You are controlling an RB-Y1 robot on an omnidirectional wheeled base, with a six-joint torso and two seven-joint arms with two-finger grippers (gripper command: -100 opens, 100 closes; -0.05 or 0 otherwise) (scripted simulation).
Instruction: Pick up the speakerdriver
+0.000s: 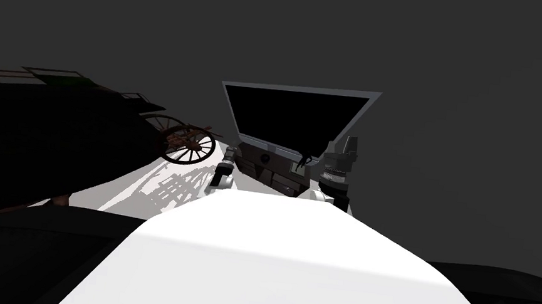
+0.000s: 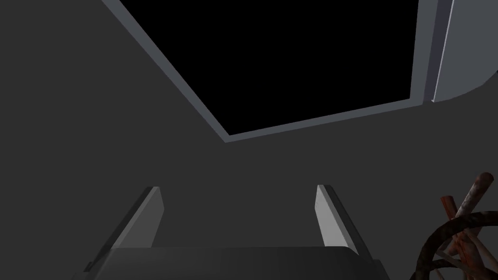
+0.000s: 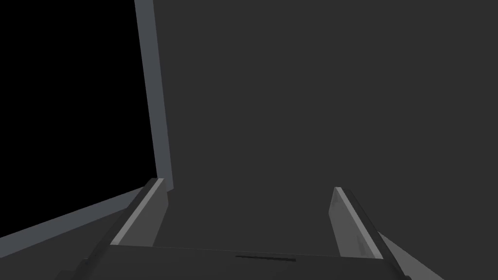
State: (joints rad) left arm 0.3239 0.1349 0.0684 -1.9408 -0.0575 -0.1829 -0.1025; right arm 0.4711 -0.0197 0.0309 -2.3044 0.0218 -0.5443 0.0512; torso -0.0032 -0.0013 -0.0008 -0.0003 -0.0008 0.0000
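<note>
Fingers spread, nothing held: left fingers [image 2: 148,218] and right fingers [image 3: 148,209] both face a dark wall beside a grey-framed black area [image 1: 295,115]. Dim desk [image 1: 273,175] sits at 12 o'clock beneath it. The speakerdriver [image 1: 264,158] is possibly the small round disc there, too dark to confirm. Wheel [image 1: 187,144] at 10 o'clock. Best: tilt one wrist down, confirm target, then straddle its rim from above.
</note>
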